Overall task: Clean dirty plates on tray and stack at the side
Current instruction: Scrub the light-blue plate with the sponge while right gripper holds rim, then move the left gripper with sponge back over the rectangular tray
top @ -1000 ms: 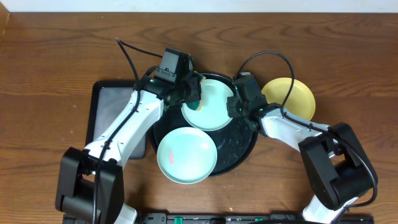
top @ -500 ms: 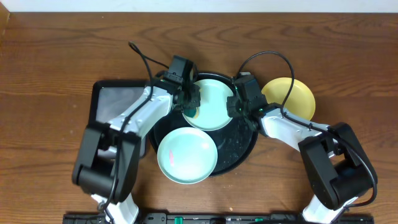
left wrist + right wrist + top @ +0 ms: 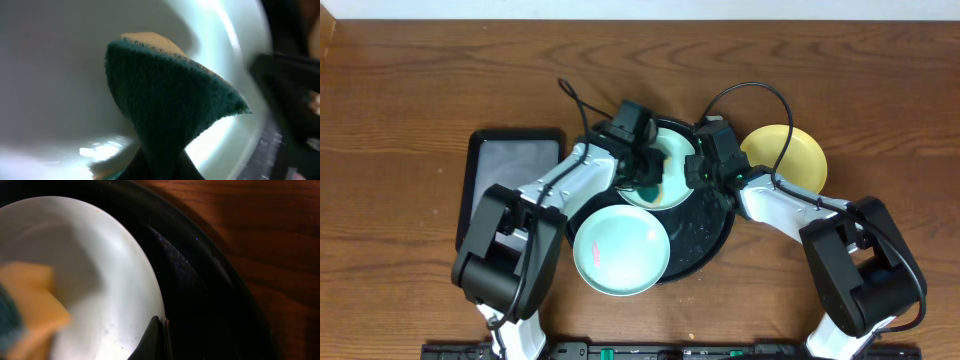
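No text, label, brand, number or sign can be read on anything here.

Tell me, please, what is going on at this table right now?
The left gripper presses a green-and-yellow sponge onto the rear mint plate on the round black tray, while the right gripper appears to clamp that plate's right rim to steady it. A second mint plate, with a reddish smear, lies at the tray's front. The yellow plate sits on the table, right of the tray.
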Robot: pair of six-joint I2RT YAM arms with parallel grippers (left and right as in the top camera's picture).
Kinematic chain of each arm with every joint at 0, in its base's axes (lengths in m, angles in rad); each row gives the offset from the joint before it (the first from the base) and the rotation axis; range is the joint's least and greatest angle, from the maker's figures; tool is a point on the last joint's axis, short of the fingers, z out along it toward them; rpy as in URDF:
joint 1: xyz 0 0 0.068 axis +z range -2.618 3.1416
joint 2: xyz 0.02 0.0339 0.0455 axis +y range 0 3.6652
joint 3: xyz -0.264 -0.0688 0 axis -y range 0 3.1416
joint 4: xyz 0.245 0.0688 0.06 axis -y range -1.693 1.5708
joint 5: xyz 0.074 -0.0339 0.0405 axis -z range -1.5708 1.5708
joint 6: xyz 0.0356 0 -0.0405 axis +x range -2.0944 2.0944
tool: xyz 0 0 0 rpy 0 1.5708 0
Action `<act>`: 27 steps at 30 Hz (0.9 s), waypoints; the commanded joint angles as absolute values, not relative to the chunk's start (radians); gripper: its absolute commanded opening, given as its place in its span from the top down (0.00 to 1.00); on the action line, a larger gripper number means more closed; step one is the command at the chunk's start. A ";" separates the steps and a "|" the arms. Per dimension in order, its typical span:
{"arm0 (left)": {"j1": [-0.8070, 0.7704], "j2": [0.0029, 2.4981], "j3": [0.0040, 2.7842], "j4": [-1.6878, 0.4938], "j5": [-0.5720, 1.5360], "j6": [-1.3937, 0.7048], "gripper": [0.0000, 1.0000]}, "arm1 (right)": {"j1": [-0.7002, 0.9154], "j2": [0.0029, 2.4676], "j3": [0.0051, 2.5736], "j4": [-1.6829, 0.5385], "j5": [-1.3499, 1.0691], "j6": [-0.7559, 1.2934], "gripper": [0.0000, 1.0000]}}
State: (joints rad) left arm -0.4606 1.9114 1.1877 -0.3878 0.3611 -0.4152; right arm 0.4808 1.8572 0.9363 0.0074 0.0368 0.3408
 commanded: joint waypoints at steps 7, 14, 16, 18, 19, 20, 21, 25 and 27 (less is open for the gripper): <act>-0.465 1.703 1.227 -0.389 0.312 -0.468 0.92 | 0.490 1.876 0.948 0.008 0.036 0.351 0.85; -0.446 1.479 1.227 -0.588 0.060 -0.466 0.92 | 0.490 1.876 0.948 0.009 0.036 0.351 0.81; -0.414 1.406 1.227 -0.722 -0.023 -0.465 0.92 | 0.490 1.876 0.948 0.008 0.036 0.351 0.81; -0.385 1.358 1.226 -0.834 -0.093 -0.466 0.92 | 0.490 1.876 0.948 0.008 0.037 0.351 0.81; -0.372 1.341 1.226 -0.884 -0.122 -0.466 0.92 | 0.490 1.876 0.948 0.008 0.036 0.351 0.80; -0.358 1.324 1.226 -0.932 -0.150 -0.466 0.92 | 0.490 1.876 0.948 0.008 0.037 0.351 0.80; -0.342 1.308 1.226 -0.989 -0.181 -0.466 0.92 | 0.490 1.876 0.948 0.008 0.036 0.351 0.80; -0.285 1.258 1.223 -1.209 -0.318 -0.474 0.92 | 0.492 1.880 0.948 0.002 0.036 0.351 0.82; -0.270 1.240 1.205 -1.261 -0.398 -0.511 0.92 | 0.492 1.884 0.948 -0.002 0.036 0.352 0.82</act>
State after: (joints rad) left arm -0.3004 1.2732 1.2095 -1.1866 -0.2008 -0.4664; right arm 0.4808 1.8587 0.9363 0.0036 0.0334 0.3485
